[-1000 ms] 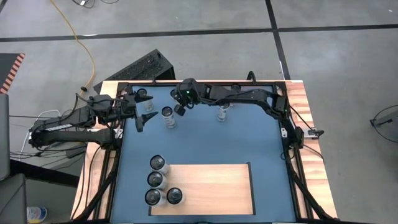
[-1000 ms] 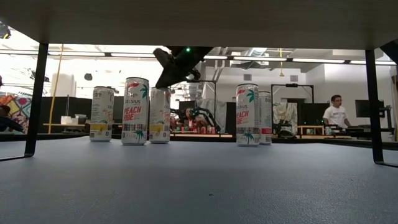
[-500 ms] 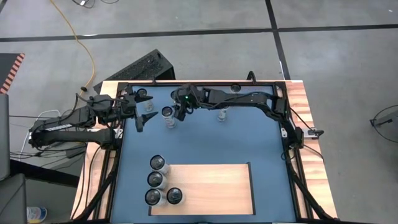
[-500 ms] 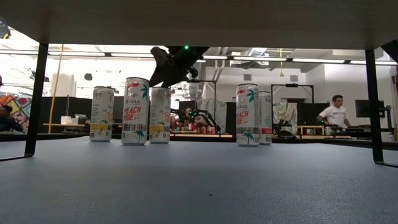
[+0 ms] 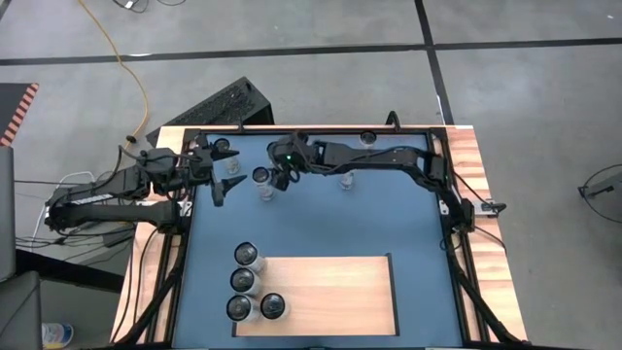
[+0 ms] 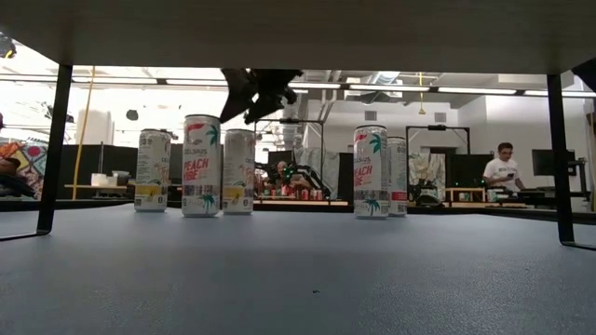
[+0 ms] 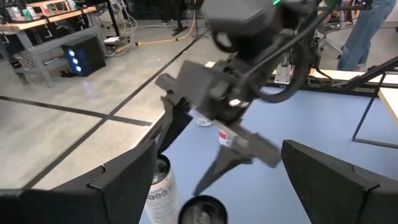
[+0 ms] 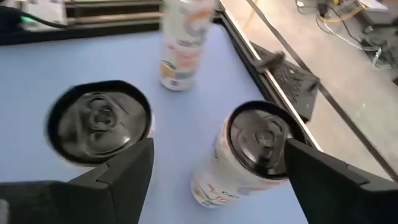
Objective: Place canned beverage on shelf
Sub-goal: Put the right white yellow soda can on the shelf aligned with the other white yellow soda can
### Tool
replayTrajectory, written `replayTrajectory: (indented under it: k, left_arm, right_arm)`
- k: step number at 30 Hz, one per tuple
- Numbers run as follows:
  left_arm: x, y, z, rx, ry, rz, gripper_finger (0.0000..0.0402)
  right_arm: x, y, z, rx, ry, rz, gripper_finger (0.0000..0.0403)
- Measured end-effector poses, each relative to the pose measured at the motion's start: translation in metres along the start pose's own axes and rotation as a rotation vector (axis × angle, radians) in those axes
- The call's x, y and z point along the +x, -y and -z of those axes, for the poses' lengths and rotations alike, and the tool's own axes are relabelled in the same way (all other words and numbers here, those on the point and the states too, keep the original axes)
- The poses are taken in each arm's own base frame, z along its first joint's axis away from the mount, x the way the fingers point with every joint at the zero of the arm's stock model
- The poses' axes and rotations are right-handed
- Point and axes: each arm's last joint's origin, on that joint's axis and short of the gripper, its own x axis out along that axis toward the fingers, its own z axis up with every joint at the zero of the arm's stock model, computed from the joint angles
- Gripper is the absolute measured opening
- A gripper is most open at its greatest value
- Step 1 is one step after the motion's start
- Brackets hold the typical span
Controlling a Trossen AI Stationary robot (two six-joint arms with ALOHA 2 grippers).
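Several canned beverages stand on the blue surface near the far edge. One can (image 5: 261,177) (image 8: 99,121) stands close to a second can (image 8: 261,134), and my right gripper (image 5: 276,178) (image 8: 217,186) (image 6: 250,93) hovers open above the two, touching neither. A third can (image 5: 222,146) (image 8: 183,43) stands by the far left corner. My left gripper (image 5: 225,185) (image 7: 217,199) waits open just left of them, above the surface. The shelf (image 5: 335,297) lies near the front edge, with several cans (image 5: 249,256) upright on its left end.
Two more cans (image 5: 347,178) (image 5: 367,138) stand right of my right gripper. A black frame (image 5: 449,209) rims the blue surface. In the low view the shelf's legs (image 6: 58,149) stand at both sides, and a person (image 6: 504,167) is in the room behind.
My right gripper has opened its fingers and gone a little toward the table's front edge, over the two close cans. The cans have not moved.
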Motion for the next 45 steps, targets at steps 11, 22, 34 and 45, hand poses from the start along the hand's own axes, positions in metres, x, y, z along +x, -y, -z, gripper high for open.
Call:
replayTrajectory:
  k: [11,22,34,45]
  left_arm:
    - [0.0,0.0,0.001,0.002,-0.012,0.0,0.0333]
    - [0.0,0.0,0.001,0.001,-0.012,-0.001,0.0333]
    - [0.0,0.0,0.001,-0.005,-0.011,-0.001,0.0333]
    - [0.0,0.0,0.001,-0.013,-0.011,0.008,0.0333]
  right_arm:
    - [-0.007,0.0,-0.01,-0.057,0.021,0.06,0.0337]
    - [0.005,0.032,-0.01,0.05,0.042,0.058,0.0337]
    - [0.006,0.035,-0.009,0.097,0.041,0.06,0.0337]
    - [0.033,0.03,0.012,0.097,-0.022,0.069,0.0337]
